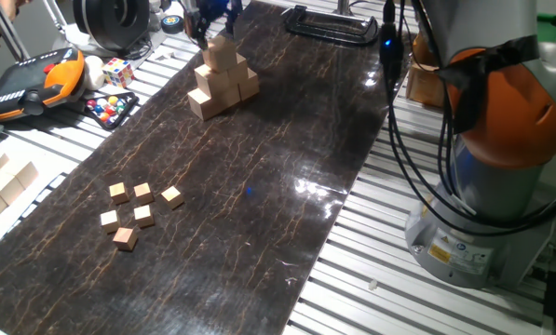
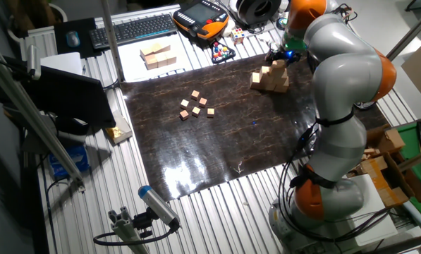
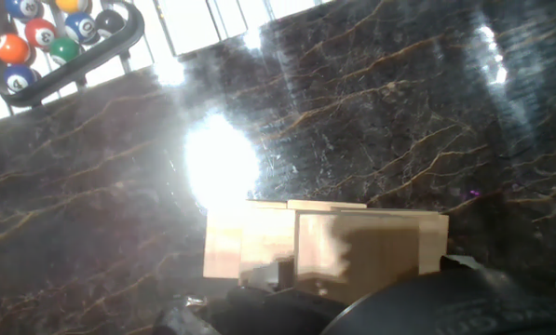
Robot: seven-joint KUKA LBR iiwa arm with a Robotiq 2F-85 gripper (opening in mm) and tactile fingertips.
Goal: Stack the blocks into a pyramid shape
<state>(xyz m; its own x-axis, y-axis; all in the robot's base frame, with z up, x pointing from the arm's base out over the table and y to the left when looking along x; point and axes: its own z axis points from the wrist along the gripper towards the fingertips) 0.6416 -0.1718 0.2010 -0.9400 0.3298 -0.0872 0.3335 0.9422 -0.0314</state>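
The blocks (image 1: 223, 79) stand as a pyramid at the far end of the dark marbled mat (image 1: 259, 195): a bottom row, a shorter row on it, and one top block (image 1: 222, 48). The pyramid also shows in the other fixed view (image 2: 270, 77). My gripper (image 1: 217, 28) hangs directly over the top block, at or just above it. In the hand view the top block (image 3: 371, 247) fills the lower middle, with lower blocks stepping out to its left. The dark fingers (image 3: 427, 302) blur along the bottom edge, so I cannot make out their grip.
Several small wooden cubes (image 1: 138, 214) lie on the mat's near left. A puzzle cube (image 1: 117, 72), a rack of billiard balls (image 1: 110, 109) and an orange teach pendant (image 1: 35, 84) sit left of the pyramid. Larger wooden pieces (image 1: 3, 186) lie off the mat. The robot base (image 1: 482, 186) stands right.
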